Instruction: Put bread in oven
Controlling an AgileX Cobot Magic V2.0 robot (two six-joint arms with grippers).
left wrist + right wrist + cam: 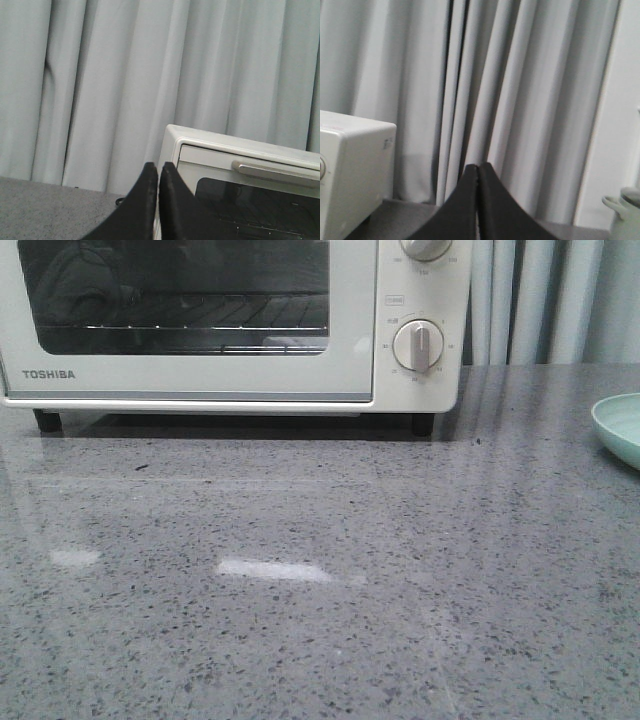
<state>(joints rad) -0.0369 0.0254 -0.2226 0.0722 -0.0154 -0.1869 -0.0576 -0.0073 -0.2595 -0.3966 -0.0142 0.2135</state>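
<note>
Bare grey counter (320,620) fills the foreground; the oven (200,350) stands at its far left edge, door closed, and no bread shows anywhere. Both the left gripper (158,172) and right gripper (478,172) hang pinched together and empty, so seemingly everything remains undone.

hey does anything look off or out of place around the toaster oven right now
Nothing is spilled, tipped or damaged. The oven stands square on the table with its door shut, and a pale green dish sits upright to its right. The one odd thing: no bread shows in any view, and both end effectors, left and right, are closed and empty.
</note>
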